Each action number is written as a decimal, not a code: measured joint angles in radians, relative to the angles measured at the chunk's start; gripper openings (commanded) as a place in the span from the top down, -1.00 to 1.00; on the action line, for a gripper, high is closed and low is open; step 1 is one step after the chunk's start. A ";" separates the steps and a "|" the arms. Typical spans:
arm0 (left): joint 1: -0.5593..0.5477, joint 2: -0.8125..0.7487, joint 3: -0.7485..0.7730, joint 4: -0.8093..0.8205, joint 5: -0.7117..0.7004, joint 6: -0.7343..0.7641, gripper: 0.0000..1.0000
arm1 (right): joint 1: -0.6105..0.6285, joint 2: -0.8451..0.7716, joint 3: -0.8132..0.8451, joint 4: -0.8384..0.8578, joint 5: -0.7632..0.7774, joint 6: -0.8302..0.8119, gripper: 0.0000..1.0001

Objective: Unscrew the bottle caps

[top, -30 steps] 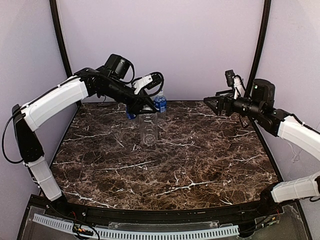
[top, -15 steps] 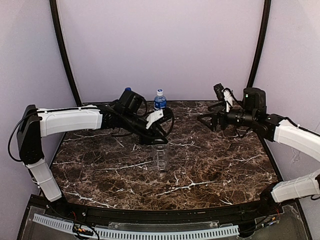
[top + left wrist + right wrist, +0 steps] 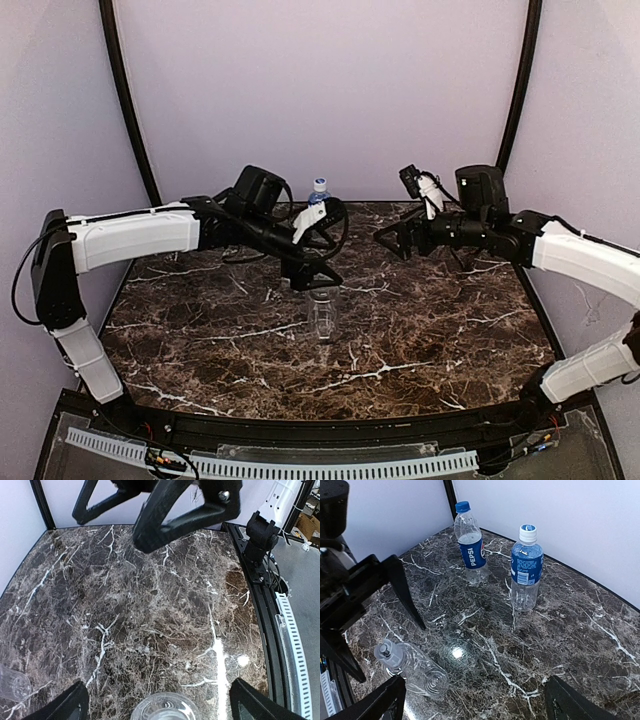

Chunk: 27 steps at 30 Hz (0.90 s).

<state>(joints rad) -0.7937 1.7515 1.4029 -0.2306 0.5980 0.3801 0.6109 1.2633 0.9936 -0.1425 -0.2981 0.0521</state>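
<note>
A clear unlabelled bottle [image 3: 415, 672] stands upright on the marble, with a whitish cap [image 3: 384, 651] on it. From above, this bottle [image 3: 322, 318] sits just below my left gripper [image 3: 315, 283], which is open and straddles the cap end without gripping. The Pepsi bottle [image 3: 471, 550] with a blue cap [image 3: 462, 506] and a blue-labelled bottle [image 3: 526, 572] with a white cap [image 3: 527, 530] stand upright at the back. My right gripper [image 3: 388, 243] is open and empty, hovering right of centre.
The dark marble table [image 3: 430, 330] is ringed by a black frame and lilac walls. My left arm [image 3: 130, 235] reaches across the back left and hides the Pepsi bottle from above. The right arm's base [image 3: 260, 535] stands at the near edge.
The left arm brought the clear bottle down from the back to the table's centre, then its jaws opened and let go. The right gripper moved left towards the centre.
</note>
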 measured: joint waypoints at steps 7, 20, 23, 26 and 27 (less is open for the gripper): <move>0.006 -0.289 -0.227 0.129 -0.016 -0.001 -0.97 | 0.161 0.066 0.090 -0.063 0.178 0.062 -0.90; 0.095 -0.486 -0.789 0.502 -0.075 -0.234 -0.97 | 0.402 0.364 0.325 -0.262 0.414 0.121 -0.74; 0.095 -0.510 -0.869 0.571 -0.086 -0.270 -0.97 | 0.412 0.391 0.341 -0.288 0.420 0.144 -0.51; 0.095 -0.531 -0.890 0.618 -0.095 -0.282 -0.97 | 0.413 0.410 0.355 -0.301 0.429 0.163 -0.37; 0.095 -0.537 -0.890 0.630 -0.099 -0.283 -0.97 | 0.414 0.417 0.360 -0.303 0.430 0.169 -0.34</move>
<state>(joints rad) -0.6987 1.2148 0.5129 0.3996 0.4988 0.0971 1.0252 1.6798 1.3540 -0.4454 0.1318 0.2214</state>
